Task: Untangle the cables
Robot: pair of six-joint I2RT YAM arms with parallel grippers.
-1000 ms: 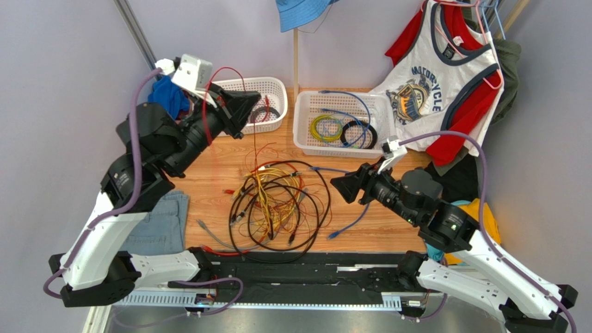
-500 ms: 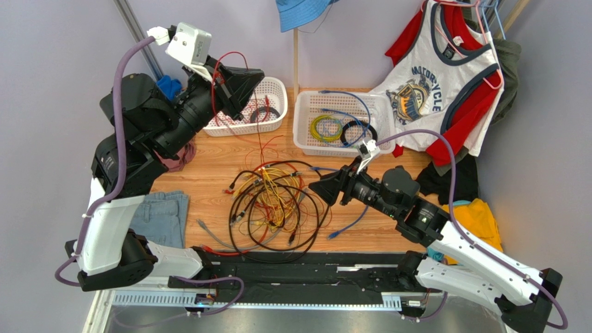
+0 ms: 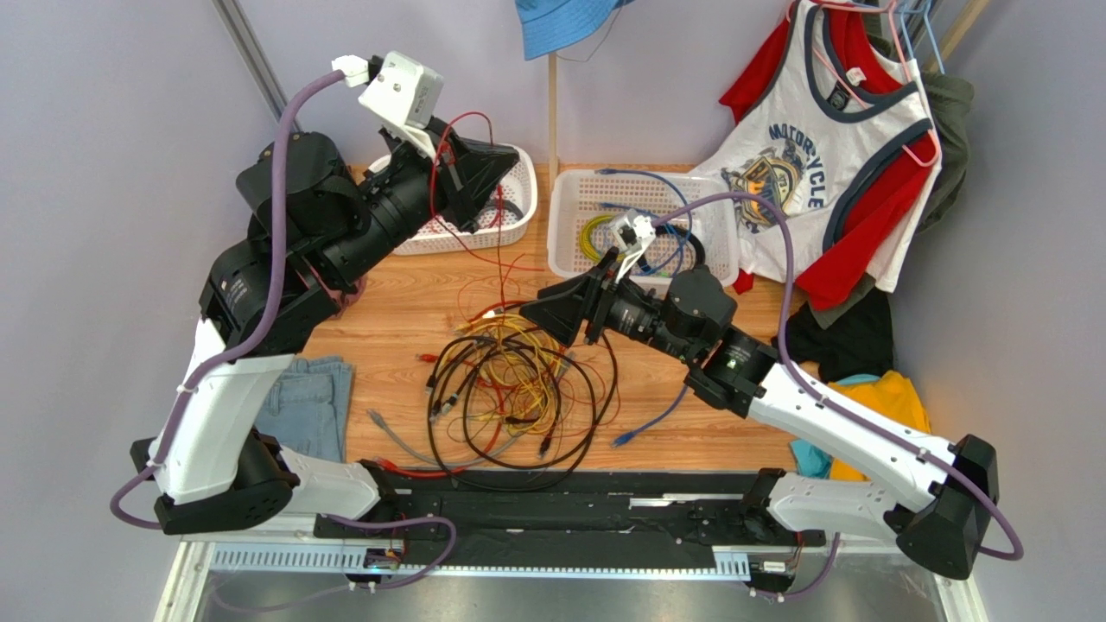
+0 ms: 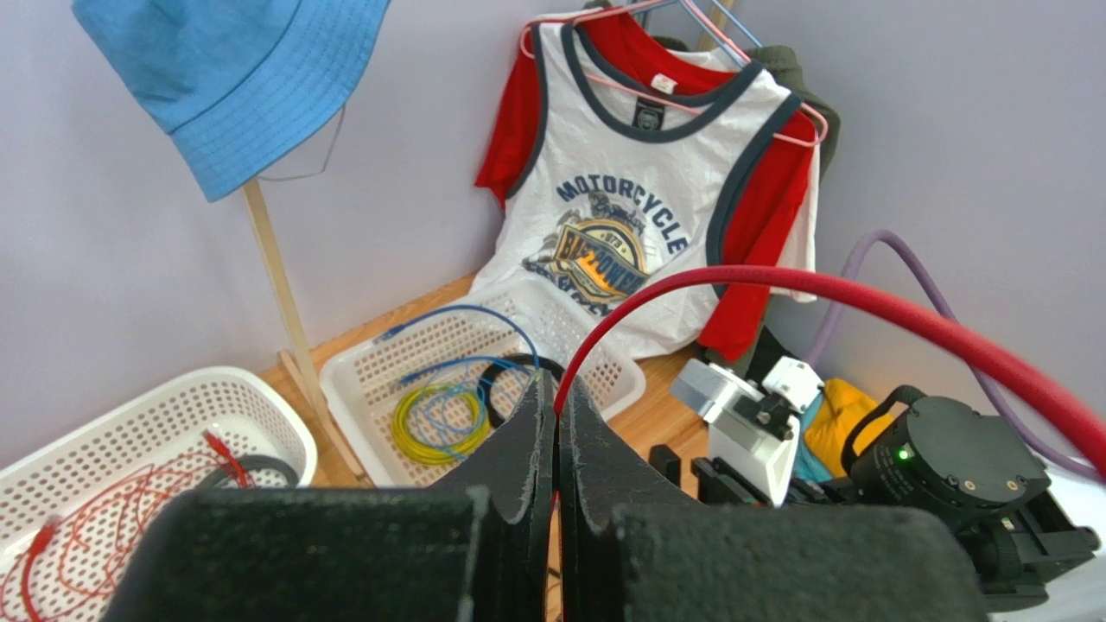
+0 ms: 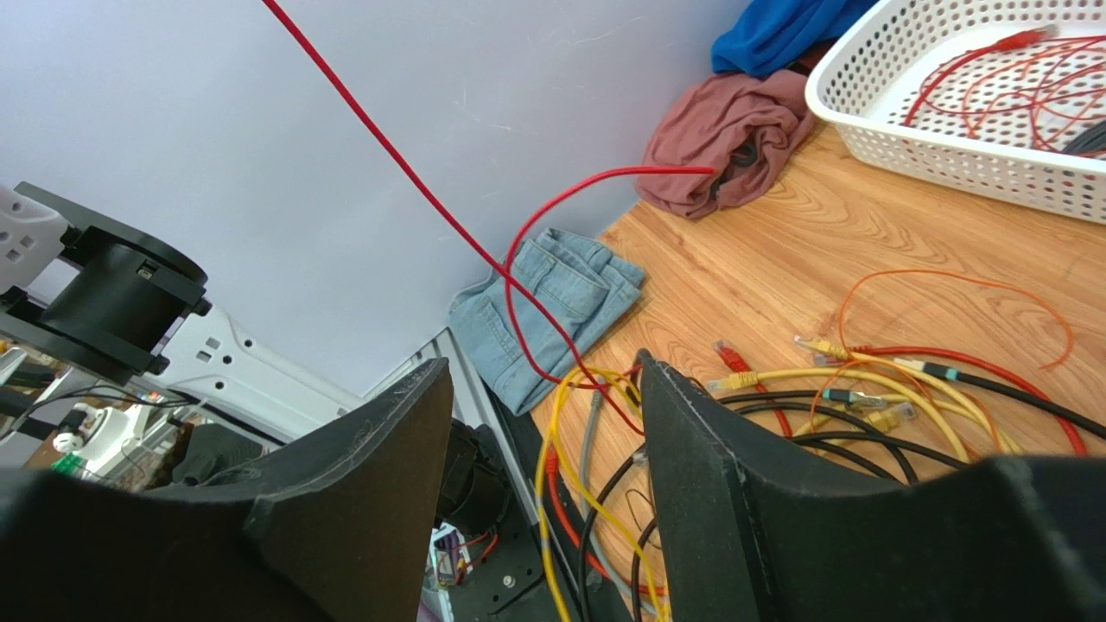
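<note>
The tangle of cables, black, yellow, orange and red, lies in loose loops on the wooden table; it also shows in the right wrist view. My left gripper is raised over the left basket, shut on a thin red cable that arcs out of its tips and hangs down to the tangle. My right gripper is open over the tangle's upper right edge, holding nothing; the red cable crosses its view.
A white basket with red cables stands at the back left. A second white basket holds yellow-green, black and blue coils. Folded jeans, a blue cable and clothes at the right surround the table.
My left gripper has risen and moved right with the red cable. My right gripper has moved left and forward, to the tangle's upper right edge.
</note>
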